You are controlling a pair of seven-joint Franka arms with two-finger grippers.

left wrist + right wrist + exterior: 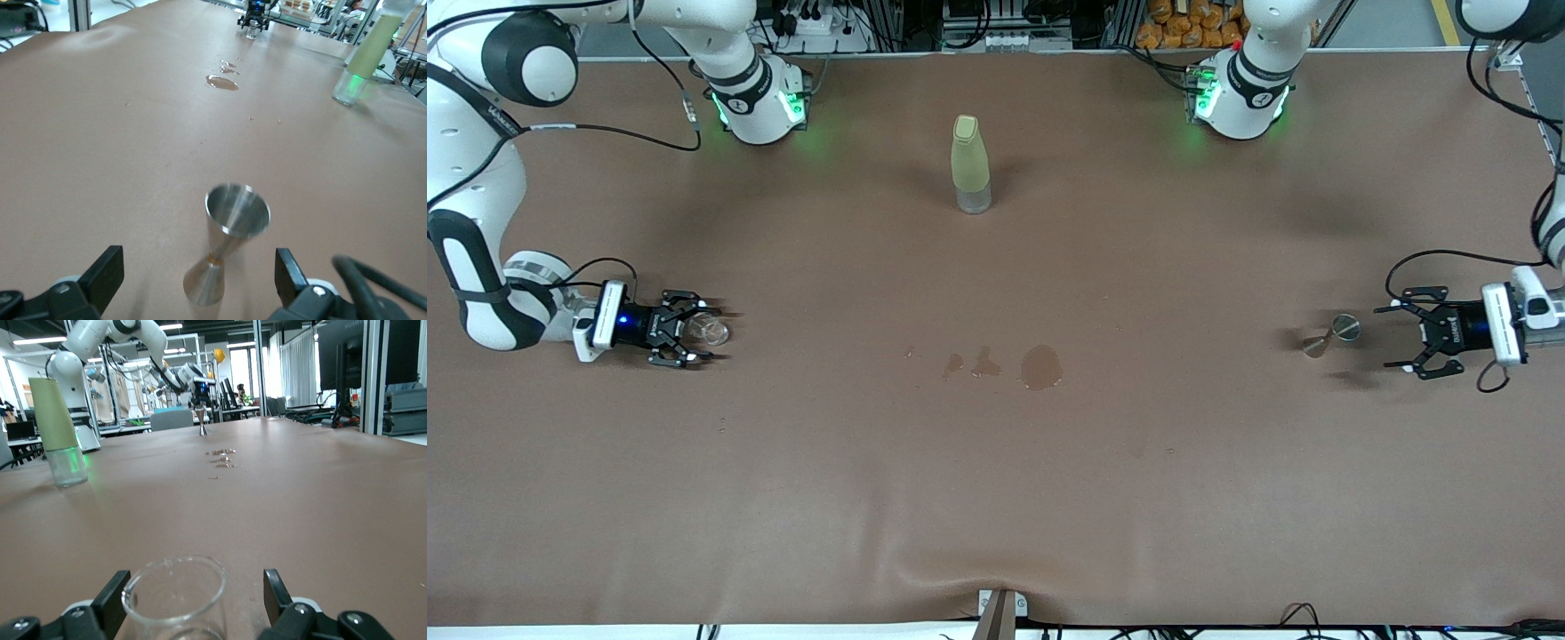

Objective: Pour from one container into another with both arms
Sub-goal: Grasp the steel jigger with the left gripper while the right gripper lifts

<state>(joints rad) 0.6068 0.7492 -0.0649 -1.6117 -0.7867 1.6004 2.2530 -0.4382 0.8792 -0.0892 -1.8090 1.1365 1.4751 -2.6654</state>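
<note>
Two arms: I have both out at the two ends of the table (996, 498), each lined up on its own vessel, which I take to be the setup for a two-handed pour.
Bottle: the yellow-green bottle (970, 164) stands upright mid-table, toward the bases and well apart from both grippers; I judge it is not part of this job.
Spill: wet patches (1040, 366) lie mid-table, between the two ends, nearer the front camera than the bottle.
Right gripper: the right gripper (687, 340) sits low at the right arm's end with a finger on each side of the glass (710, 330); the jaws straddle it with a gap showing in the right wrist view, so I call it not yet clamped.
Left gripper: the left gripper (1408, 339) is at the left arm's end, jaws spread wide and holding nothing, aimed at the jigger (1329, 335) just in front of it.
Glass: it stands upright on the table between the right fingers (113, 597), placed for a side grasp.
Jigger: it stands upright between the left gripper and the spill, not touched.
Hard to see: the base of the glass is cut off in the right wrist view, and I cannot tell whether it holds any liquid or whether the pads touch it.
</note>
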